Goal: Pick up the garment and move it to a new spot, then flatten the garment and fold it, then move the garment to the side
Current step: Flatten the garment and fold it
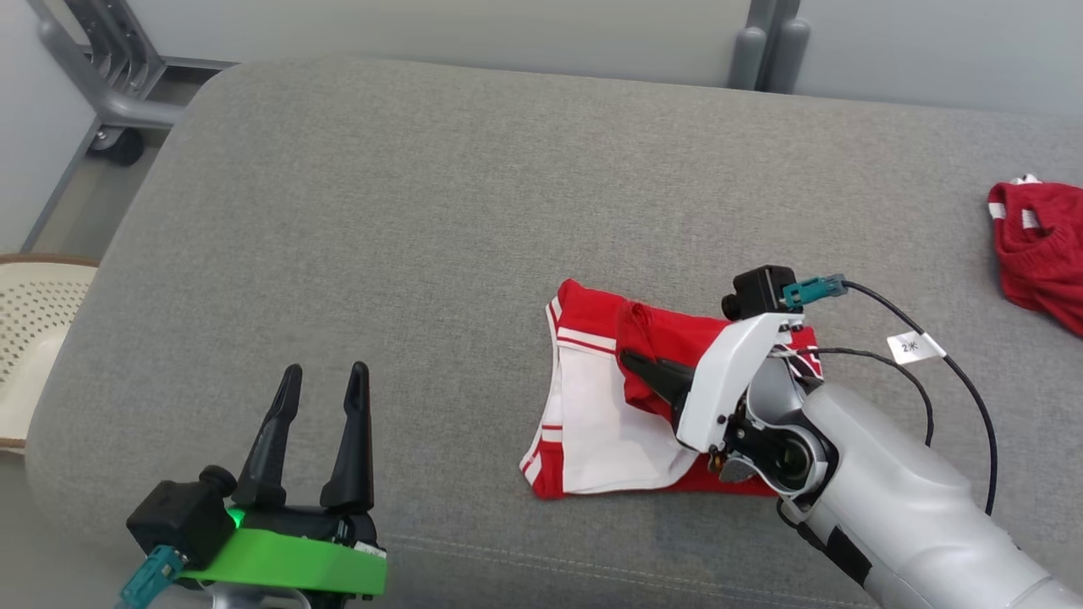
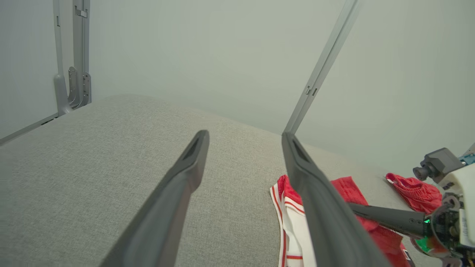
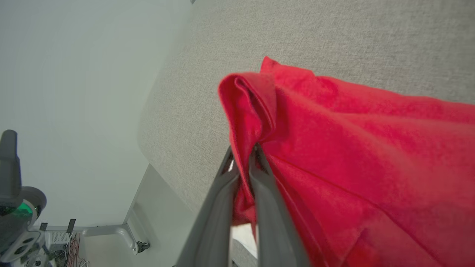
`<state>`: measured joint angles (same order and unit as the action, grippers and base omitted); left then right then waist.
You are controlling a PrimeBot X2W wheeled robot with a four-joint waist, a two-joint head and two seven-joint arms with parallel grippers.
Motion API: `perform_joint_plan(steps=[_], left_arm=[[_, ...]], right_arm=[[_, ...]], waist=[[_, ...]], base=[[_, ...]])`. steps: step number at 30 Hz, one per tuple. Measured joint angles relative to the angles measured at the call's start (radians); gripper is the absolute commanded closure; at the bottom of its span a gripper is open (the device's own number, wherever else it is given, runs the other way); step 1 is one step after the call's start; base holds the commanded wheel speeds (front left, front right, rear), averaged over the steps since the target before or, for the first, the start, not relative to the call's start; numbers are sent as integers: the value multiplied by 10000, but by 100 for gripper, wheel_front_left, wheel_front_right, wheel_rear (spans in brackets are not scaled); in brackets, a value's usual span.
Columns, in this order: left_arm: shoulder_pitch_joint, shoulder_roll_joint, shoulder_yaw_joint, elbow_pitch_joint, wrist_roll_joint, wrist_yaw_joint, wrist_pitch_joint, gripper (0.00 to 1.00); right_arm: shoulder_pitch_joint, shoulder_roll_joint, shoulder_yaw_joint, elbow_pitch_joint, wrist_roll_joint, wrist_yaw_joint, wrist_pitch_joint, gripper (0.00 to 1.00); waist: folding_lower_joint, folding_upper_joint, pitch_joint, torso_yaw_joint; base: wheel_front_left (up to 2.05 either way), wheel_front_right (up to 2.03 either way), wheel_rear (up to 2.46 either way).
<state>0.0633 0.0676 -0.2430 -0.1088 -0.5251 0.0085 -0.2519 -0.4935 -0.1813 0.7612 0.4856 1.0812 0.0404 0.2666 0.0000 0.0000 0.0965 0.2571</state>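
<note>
Head view: two red garments lie on the grey cushion [image 1: 423, 211]. The red-and-white garment [image 1: 592, 414] sits mid-cushion, long axis left to right, striped edge leftward; a second red piece [image 1: 1036, 245] lies well apart at the right. A perforated basket [image 1: 34, 330] stands beside the cushion. Left wrist view: the left gripper [image 1: 326, 372] is spread wide and empty. Right wrist view: the right gripper [image 1: 634, 362] is pinched on a red fold of the garment.

Grey cushion [image 1: 423, 211], perhaps cream basket [image 1: 34, 321]
</note>
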Motion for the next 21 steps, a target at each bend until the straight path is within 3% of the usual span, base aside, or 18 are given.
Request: perform_joint_plan(steps=[9,11,13,14,21], left_arm=[[-1,-96,48,48,-84,-8,0,0],[0,-109,107,48,-84,-8,0,0],[0,-115,115,48,-84,-8,0,0],[0,-123,121,48,-84,-8,0,0],[9,-140,405,33,-84,-6,0,0]], right_arm=[[-387,360,284,784,-291,-336,278,100],[-509,430,341,953,-368,-364,303,67],[-609,497,374,1057,-445,-420,303,13],[-664,516,391,1097,-487,-420,301,0],[-1201,619,456,1185,-631,-299,153,0]], waist=[[0,0,-29,636],[0,0,-40,688],[0,0,-49,706],[0,0,-49,710],[0,0,-82,547]], base=[[0,0,0],[0,0,0],[0,0,0],[0,0,0],[0,0,0]])
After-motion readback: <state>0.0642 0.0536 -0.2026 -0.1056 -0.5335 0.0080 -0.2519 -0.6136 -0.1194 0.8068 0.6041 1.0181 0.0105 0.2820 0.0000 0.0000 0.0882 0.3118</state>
